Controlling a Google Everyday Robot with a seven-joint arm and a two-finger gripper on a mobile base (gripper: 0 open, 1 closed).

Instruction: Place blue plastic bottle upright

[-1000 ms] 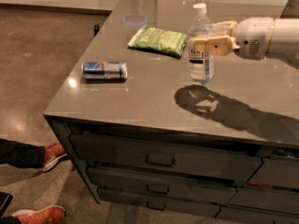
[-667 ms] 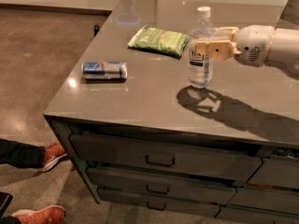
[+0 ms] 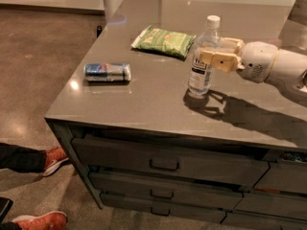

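Note:
The blue plastic bottle (image 3: 202, 66) is clear with a white cap and a white label with a black patch. It stands tilted on the grey counter (image 3: 144, 99), right of centre, and its base looks to be touching the top. My gripper (image 3: 206, 51) reaches in from the right on a white arm (image 3: 273, 66). Its tan fingers (image 3: 218, 60) are opening around the bottle's upper body, just below the neck.
A blue-and-silver drink can (image 3: 107, 72) lies on its side at the counter's left. A green snack bag (image 3: 164, 41) lies behind the bottle. Drawers (image 3: 163, 164) fill the counter's front. A person's orange shoes (image 3: 55, 158) are on the floor at lower left.
The bottle has come down a little in my gripper and its base now meets the counter. The can and the bag have not moved.

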